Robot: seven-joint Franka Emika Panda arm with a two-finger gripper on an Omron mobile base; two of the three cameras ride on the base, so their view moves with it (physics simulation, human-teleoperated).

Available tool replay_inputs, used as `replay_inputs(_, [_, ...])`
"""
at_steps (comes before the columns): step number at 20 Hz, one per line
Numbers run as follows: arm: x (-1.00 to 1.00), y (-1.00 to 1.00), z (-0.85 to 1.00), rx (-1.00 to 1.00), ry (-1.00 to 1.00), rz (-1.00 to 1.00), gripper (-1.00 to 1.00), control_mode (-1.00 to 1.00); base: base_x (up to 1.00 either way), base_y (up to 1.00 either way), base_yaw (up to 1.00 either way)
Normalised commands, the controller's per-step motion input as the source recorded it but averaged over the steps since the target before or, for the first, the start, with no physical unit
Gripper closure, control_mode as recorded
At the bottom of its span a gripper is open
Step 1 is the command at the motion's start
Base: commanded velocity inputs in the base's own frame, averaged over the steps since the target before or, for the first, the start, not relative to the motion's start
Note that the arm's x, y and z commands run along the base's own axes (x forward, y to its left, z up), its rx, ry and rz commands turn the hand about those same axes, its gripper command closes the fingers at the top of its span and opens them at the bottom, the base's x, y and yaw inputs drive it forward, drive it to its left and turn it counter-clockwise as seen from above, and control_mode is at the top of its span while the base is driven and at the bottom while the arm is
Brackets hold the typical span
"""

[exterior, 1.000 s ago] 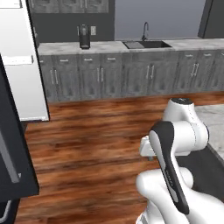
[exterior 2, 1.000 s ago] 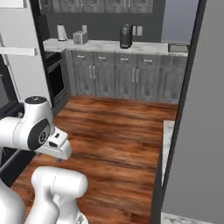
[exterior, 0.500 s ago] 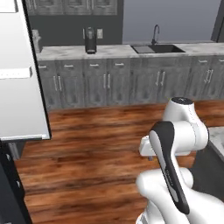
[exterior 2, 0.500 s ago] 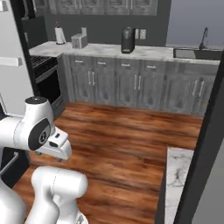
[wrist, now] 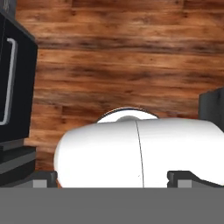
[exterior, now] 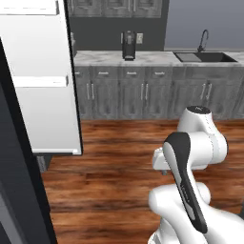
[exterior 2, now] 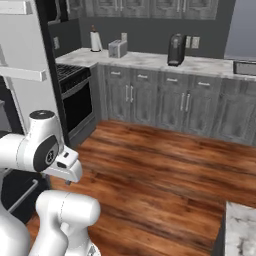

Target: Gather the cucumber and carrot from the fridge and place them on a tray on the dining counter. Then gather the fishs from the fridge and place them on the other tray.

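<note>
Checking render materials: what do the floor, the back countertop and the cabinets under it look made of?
Floor: glossy reddish-brown wood planks, with visible grain and seams. Countertop: pale veined stone, probably marble. Cabinets: grey wood-grain fronts, matte, with metal-looking bar handles.

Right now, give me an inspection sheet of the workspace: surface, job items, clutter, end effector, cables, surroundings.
Surface: wood plank floor ahead; a marble corner of the dining counter at lower right of the right base view.
Job's things: fridge door open, light grey inner side showing; cucumber, carrot, fish, trays: nothing seen.
Clutter: coffee machine, toaster, paper towel roll on the back worktop.
End effector: end effector open, holding nothing, pointed at the floor.
Cables: nothing seen.
Surroundings: grey cabinets, sink, black stove.
</note>
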Motion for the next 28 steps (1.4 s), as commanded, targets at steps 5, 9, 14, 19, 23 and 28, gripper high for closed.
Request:
replay_inputs(5, [0.00, 0.00, 0.00, 0.00, 0.00, 0.00, -1.00, 1.00, 0.63, 0.25, 0.32])
replay_inputs(9, [0.00, 0.00, 0.00, 0.00, 0.00, 0.00, -1.00, 1.00, 0.49, 0.18, 0.35])
replay_inputs(14, [0.00, 0.00, 0.00, 0.00, 0.00, 0.00, -1.00, 1.00, 0.31, 0.20, 0.35])
replay_inputs(19, [0.00, 0.00, 0.00, 0.00, 0.00, 0.00, -1.00, 1.00, 0.39, 0.04, 0.37])
replay_inputs(23, [0.00, 0.00, 0.00, 0.00, 0.00, 0.00, -1.00, 1.00, 0.56, 0.00, 0.38])
replay_inputs(28, [0.00, 0.00, 0.00, 0.00, 0.00, 0.00, -1.00, 1.00, 0.56, 0.00, 0.40])
